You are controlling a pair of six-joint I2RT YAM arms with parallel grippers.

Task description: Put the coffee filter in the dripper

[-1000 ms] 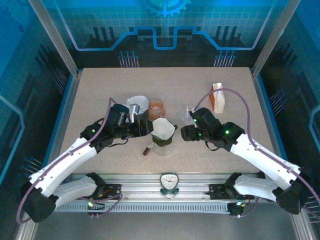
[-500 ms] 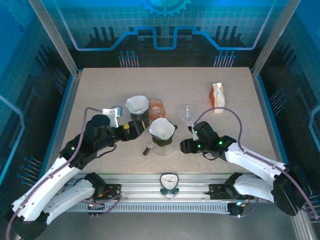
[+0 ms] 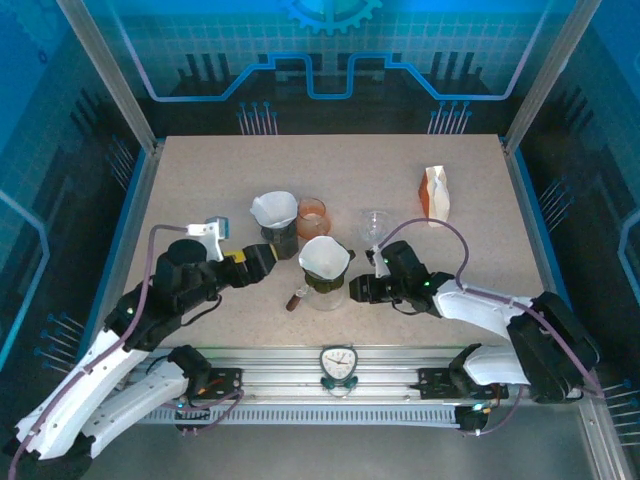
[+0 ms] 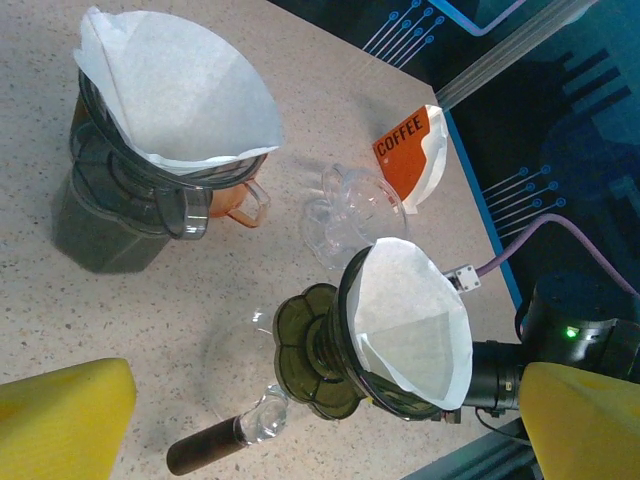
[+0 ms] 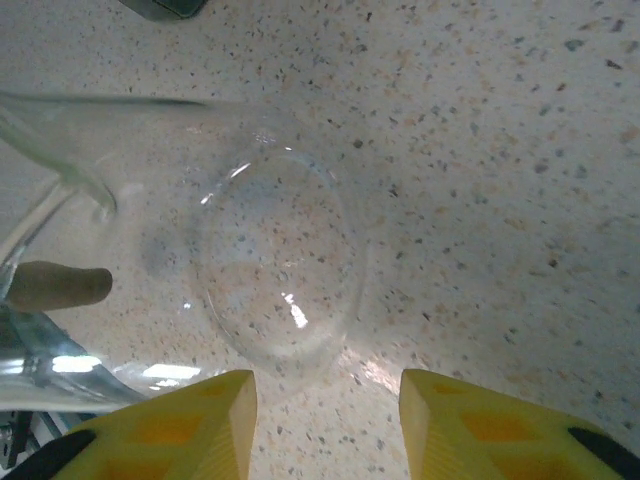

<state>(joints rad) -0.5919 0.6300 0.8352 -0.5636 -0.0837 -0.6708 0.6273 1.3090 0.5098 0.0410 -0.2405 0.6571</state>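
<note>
Left arm point(image 3: 150, 300) retreated | left jaws wide open, empty | right jaws narrower, part-open by carafe point(image 5: 280, 270)

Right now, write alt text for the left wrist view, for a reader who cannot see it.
A white paper filter sits in a dark dripper atop a glass carafe. A second filter-lined dripper stands upper left; a clear glass funnel and an orange coffee bag sit above centre. The open left tool shows yellow fingertips at both bottom corners.

Speckled beige table point(image 3: 200, 180), blue circuit-patterned walls point(image 3: 420, 40), 2 slanted aluminium posts point(image 3: 105, 70)
</note>
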